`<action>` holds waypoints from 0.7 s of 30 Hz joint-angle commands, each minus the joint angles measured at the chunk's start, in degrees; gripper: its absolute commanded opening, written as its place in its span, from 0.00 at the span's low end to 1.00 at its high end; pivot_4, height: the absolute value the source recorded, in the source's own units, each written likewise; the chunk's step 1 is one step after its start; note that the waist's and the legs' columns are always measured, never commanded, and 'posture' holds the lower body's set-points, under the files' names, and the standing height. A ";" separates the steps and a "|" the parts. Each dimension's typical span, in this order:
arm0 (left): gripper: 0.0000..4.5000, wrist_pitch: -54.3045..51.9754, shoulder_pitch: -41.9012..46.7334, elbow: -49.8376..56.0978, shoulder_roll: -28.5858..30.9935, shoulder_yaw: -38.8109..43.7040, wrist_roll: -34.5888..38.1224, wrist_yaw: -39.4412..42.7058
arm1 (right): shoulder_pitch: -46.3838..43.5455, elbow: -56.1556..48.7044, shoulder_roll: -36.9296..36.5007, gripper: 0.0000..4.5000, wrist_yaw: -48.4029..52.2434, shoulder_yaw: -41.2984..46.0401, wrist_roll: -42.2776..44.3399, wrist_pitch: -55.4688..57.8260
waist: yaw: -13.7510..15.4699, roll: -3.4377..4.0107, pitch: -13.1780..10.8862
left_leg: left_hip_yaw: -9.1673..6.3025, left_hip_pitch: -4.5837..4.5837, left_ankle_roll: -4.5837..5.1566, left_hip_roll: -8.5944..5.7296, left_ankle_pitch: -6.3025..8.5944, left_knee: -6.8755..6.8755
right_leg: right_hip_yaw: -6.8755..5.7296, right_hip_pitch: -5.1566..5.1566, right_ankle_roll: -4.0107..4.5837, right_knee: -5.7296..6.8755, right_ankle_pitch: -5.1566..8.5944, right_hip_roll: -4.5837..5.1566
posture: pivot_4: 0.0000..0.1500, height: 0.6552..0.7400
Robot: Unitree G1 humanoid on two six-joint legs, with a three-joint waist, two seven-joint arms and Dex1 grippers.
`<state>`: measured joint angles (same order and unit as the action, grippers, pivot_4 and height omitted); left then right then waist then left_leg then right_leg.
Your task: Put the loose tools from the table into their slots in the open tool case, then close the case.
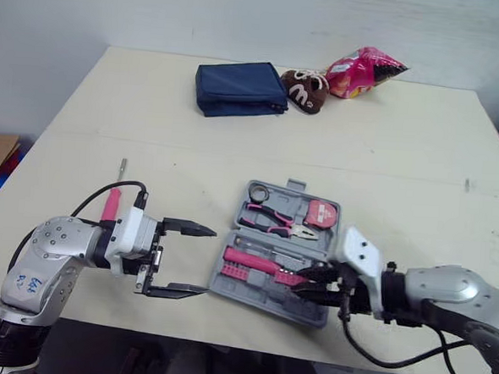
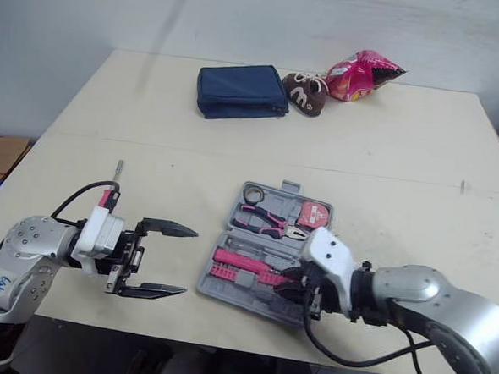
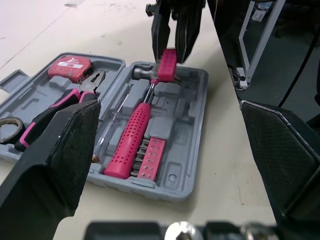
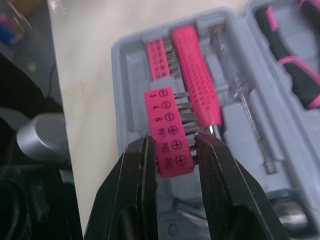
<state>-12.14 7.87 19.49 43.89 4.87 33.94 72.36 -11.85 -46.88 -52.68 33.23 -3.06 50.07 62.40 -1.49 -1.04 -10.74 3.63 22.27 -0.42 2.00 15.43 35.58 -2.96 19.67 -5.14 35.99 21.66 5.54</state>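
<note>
One open grey plastic tool case [image 3: 178, 134] lies on the pale table, and two pink bit-holder strips show. One strip [image 4: 166, 114] is pinched between the black fingers of the right gripper [image 4: 173, 141]. The other strip [image 3: 149, 158] sits in its slot just beyond those fingertips, beside the single tool with a pink studded grip [image 3: 131, 136]. On the other side of that grip lies one clear-handled tester screwdriver [image 3: 113, 121]. Farther from the right gripper, the case's other half holds one pair of pink-and-black pliers [image 1: 278, 223], one pink tape measure [image 1: 322, 213] and one small ring-shaped roll [image 1: 259, 191]. One loose pink-handled screwdriver [image 1: 113, 199] lies on the table right behind the left wrist. The right forearm reaches in from the robot's right, low over the near half of the case. The left forearm lies along the near table edge, pointing toward the case. The left gripper [image 1: 211, 261] has its two fingers spread wide and empty, with the case just ahead of their tips. Well beyond both grippers, on the far side of the table, are one navy fabric pouch [image 1: 239, 88], one brown slipper [image 1: 304, 91] and one pink snack bag [image 1: 363, 72].
</note>
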 commanded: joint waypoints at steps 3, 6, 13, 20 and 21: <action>1.00 -1.01 -0.28 2.23 1.05 0.05 0.24 -0.32 | -2.62 -2.72 3.26 0.17 -5.96 -3.93 -0.49 4.76 | 0.02 0.00 0.00 | 0.00 0.02 -0.01 0.00 0.00 0.02 | 0.00 0.00 0.00 0.00 0.00 0.01 | 1.00 1.00; 1.00 -1.56 -0.31 2.66 1.16 0.16 0.46 -0.50 | -3.29 -3.06 3.71 0.17 -7.38 -5.08 -0.85 6.52 | -0.01 0.00 0.00 | 0.00 0.04 0.01 0.00 0.00 0.04 | -0.01 0.01 0.00 0.00 0.00 0.02 | 1.00 1.00; 1.00 -2.56 -0.91 3.50 1.60 0.46 0.73 -0.62 | -4.80 -2.98 3.03 0.17 -7.86 -7.16 -1.50 9.42 | -0.12 0.00 0.00 | -0.01 0.03 0.12 0.01 0.07 0.06 | -0.01 0.03 0.01 0.06 0.00 0.01 | 1.00 1.00; 1.00 -3.53 -0.74 4.37 1.61 0.33 0.83 -1.50 | -6.02 -1.69 5.09 0.17 -8.74 -9.27 -2.84 10.48 | -0.09 0.00 0.00 | -0.02 0.03 0.14 0.01 0.08 0.07 | -0.01 0.02 0.01 0.05 0.00 0.02 | 1.00 1.00; 1.00 -3.69 -0.71 4.57 1.61 0.34 0.89 -1.68 | -6.17 -1.51 5.31 0.17 -8.79 -9.61 -3.10 10.55 | -0.12 0.00 0.00 | -0.02 0.03 0.14 0.01 0.08 0.06 | -0.01 0.02 0.01 0.05 0.00 0.02 | 1.00 1.00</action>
<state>-15.71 7.05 21.89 45.09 4.50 33.89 70.96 -17.50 -47.14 -47.89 24.70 -12.03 47.40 72.65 -1.61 -1.04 -10.74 3.61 22.30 -0.28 2.01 15.51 35.64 -2.97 19.70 -5.13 36.05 21.66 5.55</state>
